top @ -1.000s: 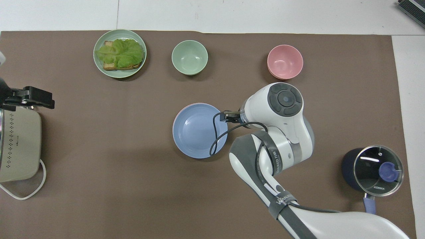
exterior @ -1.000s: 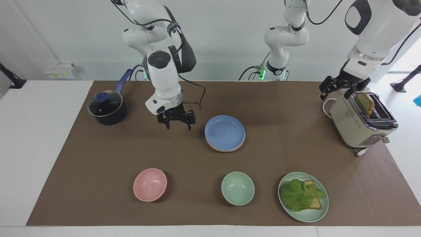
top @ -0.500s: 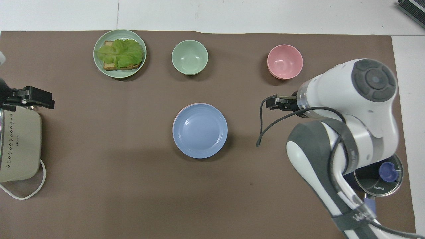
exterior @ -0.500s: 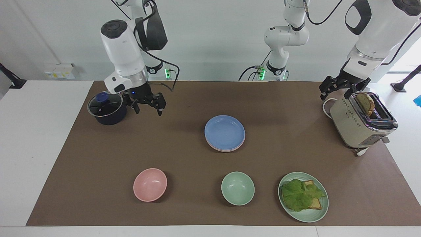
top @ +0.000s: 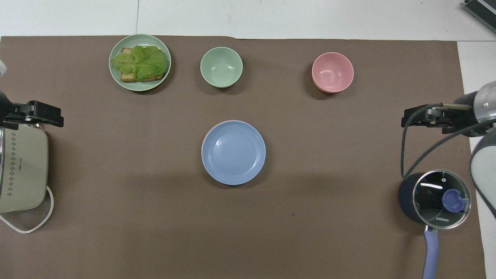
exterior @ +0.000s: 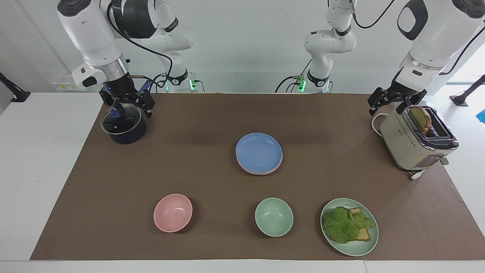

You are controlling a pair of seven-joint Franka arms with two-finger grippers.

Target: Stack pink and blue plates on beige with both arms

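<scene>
Plates: your blue plate (exterior: pixel 259 151) tops the pink plate (exterior: pixel 261 171) mid-desk, well apart from both jaws. Right gripper (exterior: pixel 127 104) hangs between the saucepan (exterior: pixel 123 127) and the pink bowl, left gripper (exterior: pixel 394 100) beside the toaster (exterior: pixel 415 142); both jaws apart, empty

Both arms have glossy white rounded segments with dark grey joint caps and silver wrist rings. Black cables loop along the links. The right gripper (exterior: pixel 127 107) and left gripper (exterior: pixel 392 101) are black. Green indicator lights glow at the bases.
</scene>
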